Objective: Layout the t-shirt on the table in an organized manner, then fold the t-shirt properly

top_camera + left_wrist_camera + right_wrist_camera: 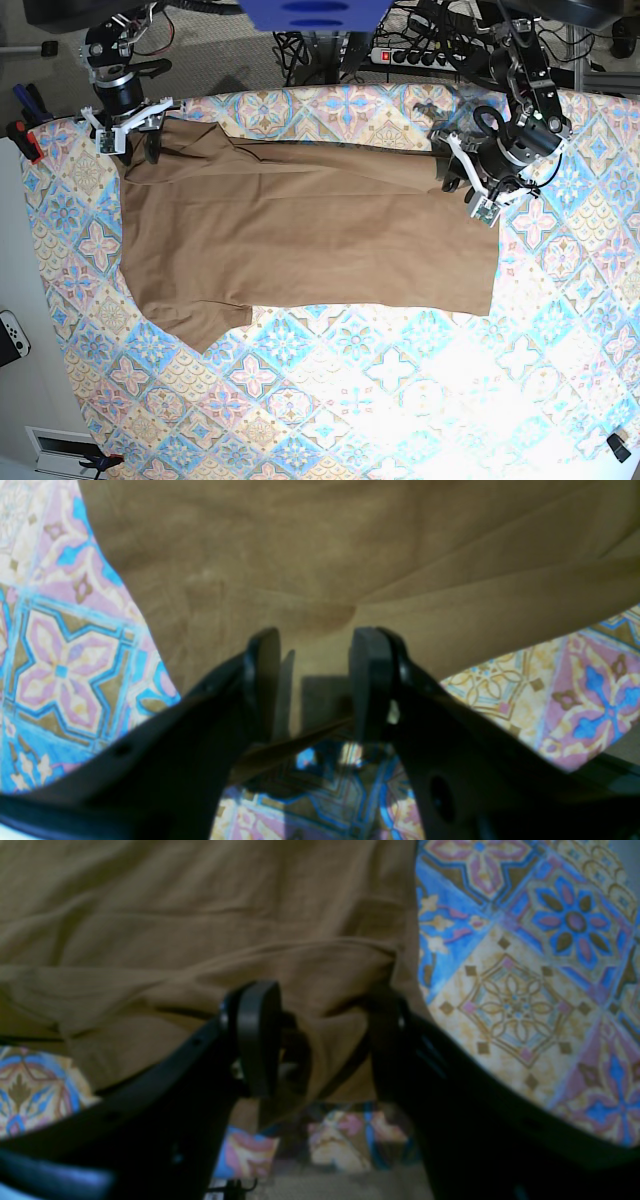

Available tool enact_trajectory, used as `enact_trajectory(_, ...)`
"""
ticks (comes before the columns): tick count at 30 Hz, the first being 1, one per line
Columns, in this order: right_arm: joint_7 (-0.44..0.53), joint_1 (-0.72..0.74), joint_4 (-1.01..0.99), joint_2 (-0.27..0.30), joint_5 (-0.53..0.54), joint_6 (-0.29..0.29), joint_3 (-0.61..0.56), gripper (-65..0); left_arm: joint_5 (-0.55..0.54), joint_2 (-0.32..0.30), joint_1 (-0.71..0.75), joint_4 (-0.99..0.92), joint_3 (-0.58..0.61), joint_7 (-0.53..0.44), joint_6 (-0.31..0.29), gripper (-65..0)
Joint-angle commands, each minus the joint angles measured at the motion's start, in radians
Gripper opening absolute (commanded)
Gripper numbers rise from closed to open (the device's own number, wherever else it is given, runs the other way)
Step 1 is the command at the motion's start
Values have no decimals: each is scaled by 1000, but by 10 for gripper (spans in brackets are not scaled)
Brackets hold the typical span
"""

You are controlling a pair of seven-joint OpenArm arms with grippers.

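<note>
- Overhead, a tan-brown t-shirt [310,235] lies spread lengthwise across a table [400,400] covered in a pastel tile-pattern cloth of blue, pink and cream.
- One short sleeve [195,320] juts from the shirt's near edge toward the base view's left; the straight hem [495,255] is at that view's right.
- Both arms sit at the shirt's far edge, one at each end, well apart from each other.
- At the base view's right, the left gripper [478,185] is at the far hem corner.
- From the left wrist camera, the left gripper [314,680] shows two black fingers with a clear gap between them, and a flap of shirt fabric [320,580] runs through that gap, with its edge lifted off the cloth below.
- Whether those fingers actually press the fabric, I cannot tell; the gap looks wider than the cloth.
- At the base view's left, the right gripper [130,128] is over the far shoulder corner, next to the upper sleeve.
- From the right wrist camera, the right gripper [322,1040] also shows its fingers apart, with bunched, creased shirt fabric [200,930] gathered between them.
- Whether that bunch is truly clamped is unclear.
- Patterned tablecloth [515,1000] shows beside the shirt's edge on that camera's right side.
- Behind the table's far edge, a power strip [400,57] and tangled cables lie on the floor.
</note>
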Motion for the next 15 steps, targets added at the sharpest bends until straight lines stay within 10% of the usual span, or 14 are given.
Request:
enact_trajectory(1,26,-2,6,7,22,2,2,-384,-12,-6,-7,17,-4,-18,1,-412)
enact_trajectory(15,26,-24,-4,7,22,2,1,-384,-11,-6,-18,16,-4,-18,1,-412)
